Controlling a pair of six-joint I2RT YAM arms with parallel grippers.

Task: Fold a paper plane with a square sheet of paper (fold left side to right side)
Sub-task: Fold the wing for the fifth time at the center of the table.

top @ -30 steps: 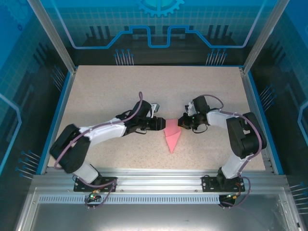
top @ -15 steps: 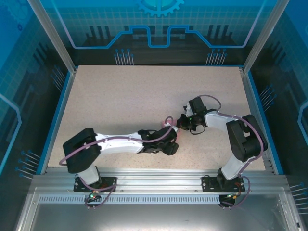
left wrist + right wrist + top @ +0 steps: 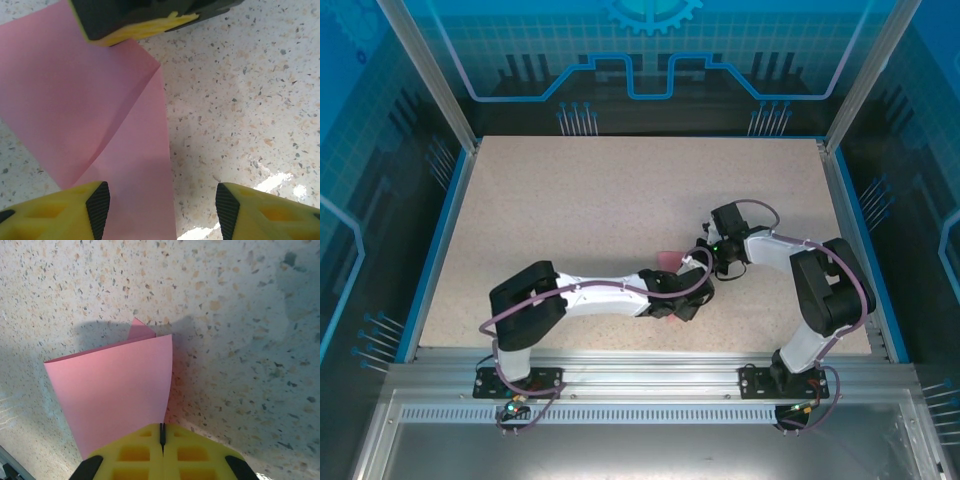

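Table (image 3: pixel 570 200): a speckled beige board, and both arms were bent in over its near half, meeting a little right of centre.
Paper plane (image 3: pixel 669 258): pink and part-folded, it lay on the table right where the two grippers met. From above, a small pink patch peeked out just far of the left wrist.
Folds: the left wrist camera showed flat pink layers (image 3: pixel 100 115) with one sharp crease slanting across them and a straight edge against the bare table.
Left arm: it was stretched low from its base at the near left, all the way across to the paper.
Left gripper (image 3: pixel 162 212): wide apart! Its yellow fingers (image 3: pixel 97 207) were spread, gripping nothing. One tip sat over the pink paper, the other over bare table.
Right gripper (image 3: pixel 161 432): its fingers were pressed tight together, only a thin dark seam between the yellow tips.
Right gripper's place: it was at the far end of the paper, just far and right of the left gripper.
Contact: in the right wrist view the pink sheet ran straight up to the closed tips, casting a shadow on the table beyond it.
Doubt: the tips looked to be on the paper, but whether they pressed it flat or nipped its edge could not be told.
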